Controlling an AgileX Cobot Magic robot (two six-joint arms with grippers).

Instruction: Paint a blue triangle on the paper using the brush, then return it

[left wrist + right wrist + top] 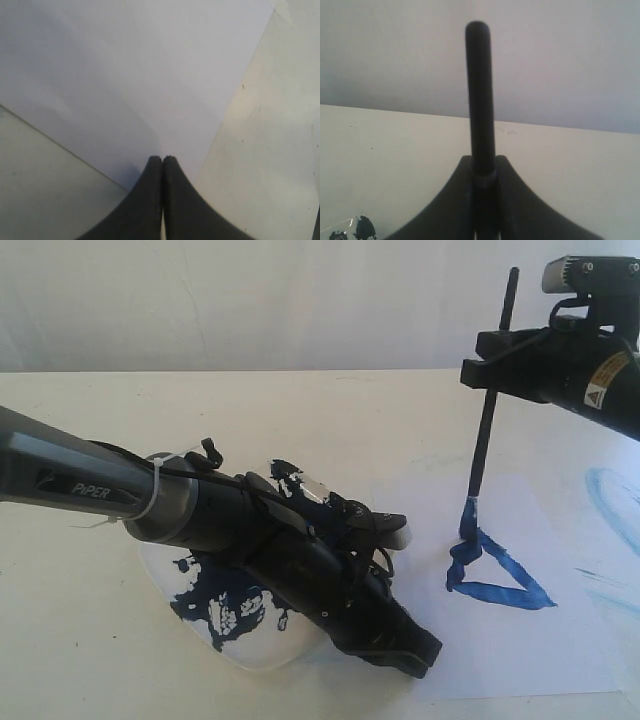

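Only the exterior view took in the whole scene: the paper [530,650] lay on the table [80,640] with the blue triangle [497,577] on it, a rough outline in thick, uneven strokes, and the brush [485,440] stood nearly upright with its stained tip down at the triangle's top corner. Beside the sheet, a white plate [250,652] smeared with dark paint sat partly hidden under the left arm, and faint light-blue smears [610,490] marked the table at the far right. The right wrist view showed none of the painting, only the brush [480,90] rising from the right gripper [483,167], whose fingers pinched the black handle from both sides with little gap between them. In the exterior view the right gripper [487,360] gripped the handle well above the ferrule. The left wrist view showed the left gripper [162,159] with its fingers pressed together and holding nothing, its tip at a bare corner of the paper [125,75]. Whether it touched the sheet could not be told. The exterior view placed the left gripper [425,655] low at the sheet's near edge.
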